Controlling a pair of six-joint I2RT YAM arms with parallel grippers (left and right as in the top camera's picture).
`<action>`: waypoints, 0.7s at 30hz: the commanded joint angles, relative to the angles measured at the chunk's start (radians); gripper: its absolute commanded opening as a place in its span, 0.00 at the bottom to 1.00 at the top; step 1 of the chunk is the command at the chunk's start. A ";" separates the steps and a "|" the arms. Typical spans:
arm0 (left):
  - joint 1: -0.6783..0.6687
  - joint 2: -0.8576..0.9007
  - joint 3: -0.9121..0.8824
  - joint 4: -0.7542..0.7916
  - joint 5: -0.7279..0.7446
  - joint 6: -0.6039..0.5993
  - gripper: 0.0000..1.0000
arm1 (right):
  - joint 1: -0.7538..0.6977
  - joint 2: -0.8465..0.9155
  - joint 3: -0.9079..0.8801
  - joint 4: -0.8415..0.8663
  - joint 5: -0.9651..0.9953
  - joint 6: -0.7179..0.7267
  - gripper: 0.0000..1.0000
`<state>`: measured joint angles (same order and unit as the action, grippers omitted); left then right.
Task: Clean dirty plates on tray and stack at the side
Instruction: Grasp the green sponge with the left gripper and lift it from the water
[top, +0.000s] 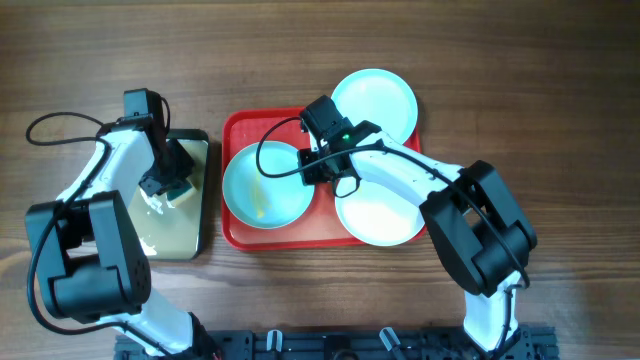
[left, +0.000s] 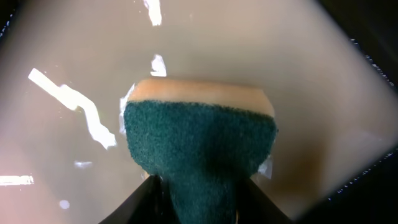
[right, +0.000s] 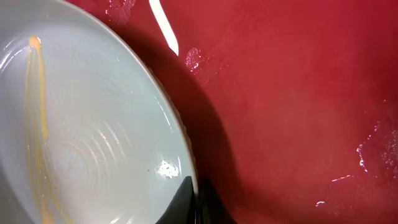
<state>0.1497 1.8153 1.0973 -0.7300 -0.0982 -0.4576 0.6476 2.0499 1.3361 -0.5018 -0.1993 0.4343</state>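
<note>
The left fingers (left: 132, 210) clench a green sponge (left: 199, 149) over the beige tray (top: 185, 235). The right fingers (right: 179, 202) pinch the light-blue plate (top: 265, 180) at its 3 o'clock rim, on the red tray (top: 243, 130).

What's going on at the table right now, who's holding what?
The left end effector grips a green-and-yellow sponge over the beige small tray, away from the plates. The right end effector pinches the rim of the yellow-streaked light-blue plate, which lies in the red tray. A second plate overhangs the red tray's far edge, and a third plate lies in its near right corner.
</note>
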 joint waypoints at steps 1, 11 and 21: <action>-0.002 0.025 0.015 0.013 -0.008 -0.003 0.17 | 0.007 0.030 0.011 0.005 0.016 0.012 0.04; -0.001 -0.075 0.181 -0.188 0.005 0.107 0.04 | 0.005 0.024 0.013 0.010 -0.034 -0.020 0.04; -0.134 -0.113 0.241 -0.276 0.277 0.324 0.04 | -0.059 0.017 0.014 -0.012 -0.169 -0.041 0.04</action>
<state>0.0814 1.6569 1.3273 -1.0069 0.1223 -0.1738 0.5919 2.0499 1.3361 -0.5125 -0.3218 0.4030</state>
